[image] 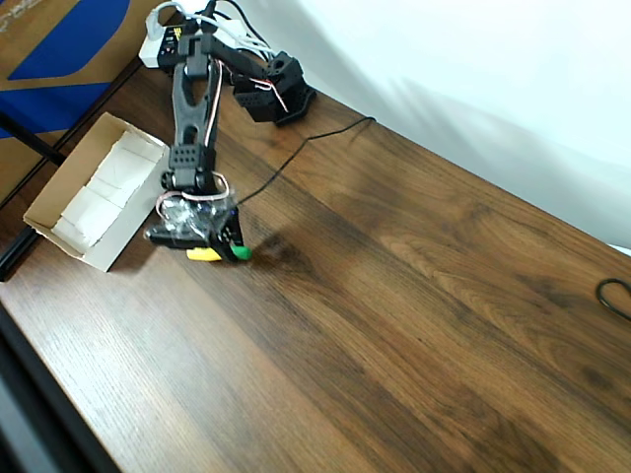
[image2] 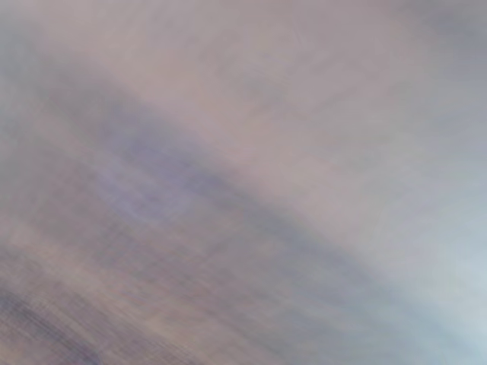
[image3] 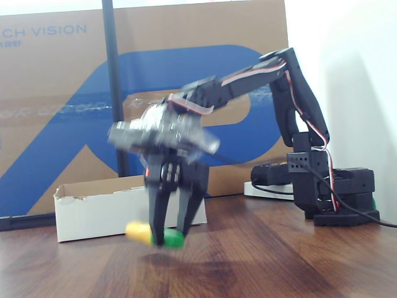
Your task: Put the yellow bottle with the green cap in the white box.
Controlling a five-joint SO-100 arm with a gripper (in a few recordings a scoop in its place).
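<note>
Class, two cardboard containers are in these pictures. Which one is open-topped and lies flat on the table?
The white box, a shallow tray with white padding inside, left of the gripper in the overhead view. The brown-and-blue carton stands upright behind it.

One camera looks down on my table (image: 394,296) from above, my base at upper left. Another sits low at table level, facing my arm (image3: 248,81) side-on, close. My wrist camera shows blurred wood, very near.
</note>
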